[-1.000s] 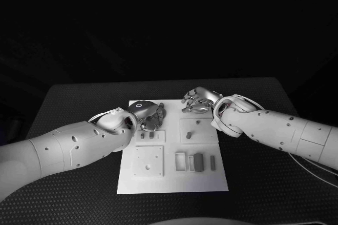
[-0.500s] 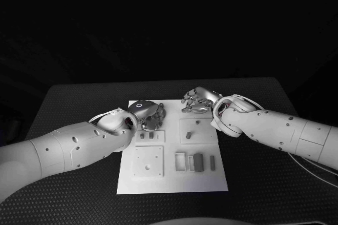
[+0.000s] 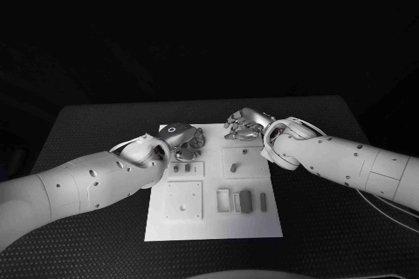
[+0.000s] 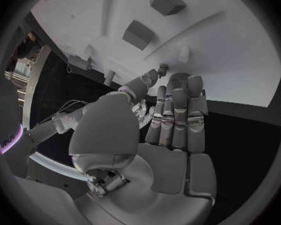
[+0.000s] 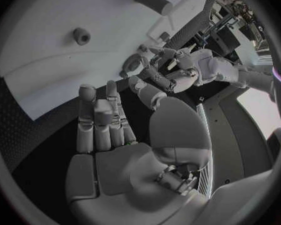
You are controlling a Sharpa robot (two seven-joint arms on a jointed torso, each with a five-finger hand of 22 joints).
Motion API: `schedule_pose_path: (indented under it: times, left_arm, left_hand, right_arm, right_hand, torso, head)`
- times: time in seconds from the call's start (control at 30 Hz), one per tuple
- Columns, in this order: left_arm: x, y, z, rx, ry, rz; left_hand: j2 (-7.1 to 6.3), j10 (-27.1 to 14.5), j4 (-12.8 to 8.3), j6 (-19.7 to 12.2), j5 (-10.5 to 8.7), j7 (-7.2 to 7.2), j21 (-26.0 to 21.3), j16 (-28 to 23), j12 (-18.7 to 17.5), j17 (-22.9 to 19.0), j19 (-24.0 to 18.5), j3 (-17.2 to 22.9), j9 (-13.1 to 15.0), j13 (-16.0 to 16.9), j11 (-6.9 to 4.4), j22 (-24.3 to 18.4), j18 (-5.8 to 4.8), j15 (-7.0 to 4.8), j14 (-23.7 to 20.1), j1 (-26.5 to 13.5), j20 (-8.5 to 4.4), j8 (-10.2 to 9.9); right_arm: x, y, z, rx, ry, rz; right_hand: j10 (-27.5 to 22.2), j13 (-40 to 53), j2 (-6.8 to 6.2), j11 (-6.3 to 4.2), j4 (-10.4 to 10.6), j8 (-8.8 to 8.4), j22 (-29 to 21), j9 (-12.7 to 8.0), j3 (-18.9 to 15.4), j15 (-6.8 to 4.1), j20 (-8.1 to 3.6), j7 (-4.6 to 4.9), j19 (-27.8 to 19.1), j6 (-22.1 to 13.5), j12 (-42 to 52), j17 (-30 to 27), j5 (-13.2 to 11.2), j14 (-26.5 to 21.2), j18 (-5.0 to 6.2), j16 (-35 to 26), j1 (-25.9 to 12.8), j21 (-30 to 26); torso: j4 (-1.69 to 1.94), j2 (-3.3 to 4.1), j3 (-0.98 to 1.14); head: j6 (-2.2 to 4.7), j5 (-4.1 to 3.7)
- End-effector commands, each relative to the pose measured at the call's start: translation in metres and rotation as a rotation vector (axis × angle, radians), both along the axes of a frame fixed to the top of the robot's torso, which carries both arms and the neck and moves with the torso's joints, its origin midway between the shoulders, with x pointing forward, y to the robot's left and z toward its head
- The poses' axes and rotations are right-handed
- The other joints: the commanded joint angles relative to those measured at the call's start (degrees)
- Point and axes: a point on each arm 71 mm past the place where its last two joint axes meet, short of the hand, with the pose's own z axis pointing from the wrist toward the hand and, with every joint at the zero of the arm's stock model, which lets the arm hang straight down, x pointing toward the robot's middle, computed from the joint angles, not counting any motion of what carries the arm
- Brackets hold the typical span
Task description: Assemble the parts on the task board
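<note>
Both empty: left silver hand (image 3: 186, 143) loosely curled, right silver hand (image 3: 245, 124) curled above flat white task board (image 3: 214, 221); best lowered slowly onto small grey parts (image 3: 246, 200).

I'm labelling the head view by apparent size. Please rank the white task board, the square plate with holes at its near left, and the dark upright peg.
1. White task board
2. Square plate with holes
3. Dark upright peg

The gaps are clear, so none look alike.

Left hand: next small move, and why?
Probably lower the left hand onto the two small parts just in front of it on the task board. Its fingers look empty in the wrist view, and the right hand hovers farther back.
</note>
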Motion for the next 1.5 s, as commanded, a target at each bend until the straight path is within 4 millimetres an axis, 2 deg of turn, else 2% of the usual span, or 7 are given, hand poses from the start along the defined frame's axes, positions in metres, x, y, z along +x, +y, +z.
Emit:
schedule_pose_path:
  times: [0.03,0.6,0.97,1.5]
  left_arm:
    - [0.0,-0.003,-0.002,0.019,0.025,-0.001]
    - [0.0,-0.009,-0.01,0.062,0.06,-0.004]
    - [0.002,-0.008,-0.011,0.074,0.058,0.006]
    - [0.002,-0.008,-0.014,0.11,0.08,0.013]
  left_hand:
    - [-0.19,0.1,0.3,0.6,-0.24,0.31,0.2,0.4,0.1,0.0,0.4,0.1,0.2,0.2,0.1,0.2,4.61,0.08,0.5,-0.7,-0.09,0.3]
    - [0.54,0.7,0.4,0.9,-0.41,0.57,0.9,1.6,0.3,0.5,1.5,-0.1,0.1,1.0,-0.2,1.2,4.95,-0.24,1.3,-1.1,-0.38,0.3]
    - [1.28,1.4,0.4,1.2,-0.11,0.44,1.4,2.5,0.5,0.8,2.1,0.1,0.1,1.8,-0.52,2.0,5.08,-0.55,1.7,-0.9,-0.62,0.4]
    - [2.35,2.5,0.7,2.1,0.69,0.08,2.8,4.0,1.0,1.1,3.6,0.4,0.1,3.6,-1.22,2.3,5.27,-1.24,3.1,-1.1,-1.31,0.6]
  right_arm:
    - [0.0,0.001,0.0,-0.002,0.0,0.009]
    - [0.0,0.002,0.0,-0.001,0.001,0.011]
    - [0.0,0.002,0.0,0.0,0.001,0.011]
    - [0.0,0.002,0.0,0.0,0.001,0.012]
  right_hand:
    - [0.2,0.1,0.27,0.42,-0.2,0.34,1.2,-0.1,0.0,-0.03,-0.53,0.28,0.0,0.0,0.4,0.0,0.1,-0.3,3.37,-0.2,-0.1,-0.1]
    - [0.2,0.1,0.29,0.43,-0.3,0.35,1.2,-0.1,0.0,-0.03,-0.53,0.28,0.0,0.0,0.4,0.0,0.1,-0.3,3.37,-0.2,-0.2,-0.1]
    - [0.2,0.1,0.3,0.43,-0.3,0.36,1.2,-0.1,0.0,-0.03,-0.53,0.28,0.0,0.0,0.4,0.0,0.1,-0.4,3.37,-0.2,-0.2,-0.2]
    - [0.2,0.1,0.31,0.43,-0.2,0.38,1.2,-0.1,0.0,-0.03,-0.52,0.28,0.0,0.0,0.4,0.0,0.1,-0.4,3.37,-0.2,-0.2,-0.2]
  torso:
    - [0.01,0.0,-0.03]
    - [0.01,0.02,-0.08]
    - [0.0,-0.01,0.0]
    - [0.01,-0.01,-0.06]
  head:
    - [-0.11,0.01]
    - [-0.28,-0.02]
    - [-0.3,0.04]
    - [-0.4,0.0]
